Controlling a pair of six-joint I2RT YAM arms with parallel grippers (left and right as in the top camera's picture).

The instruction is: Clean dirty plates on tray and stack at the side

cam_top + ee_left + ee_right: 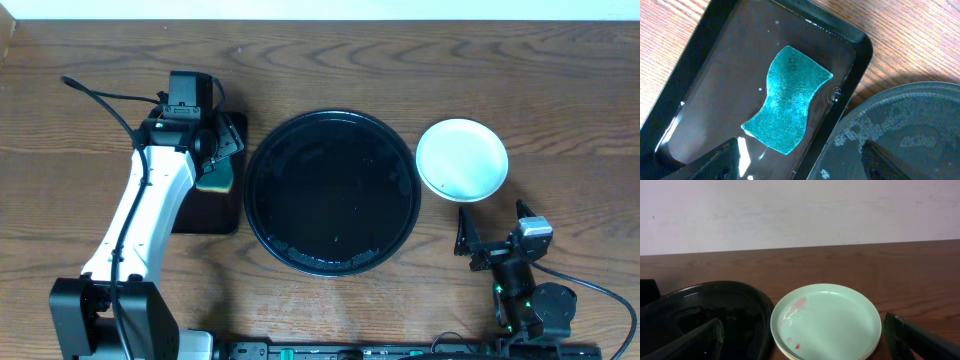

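Observation:
The plates sit stacked on the table to the right of the round black tray, which holds no plates. In the right wrist view the top plate is mint with small red smears, and a pale yellow rim shows beneath it. My right gripper is open and empty, just in front of the stack. My left gripper is open and empty, hovering above a teal sponge in the small tray.
The sponge lies in shallow water in a small rectangular black tray left of the round tray. The round tray's floor is wet with soap suds. A pale wall stands behind the table.

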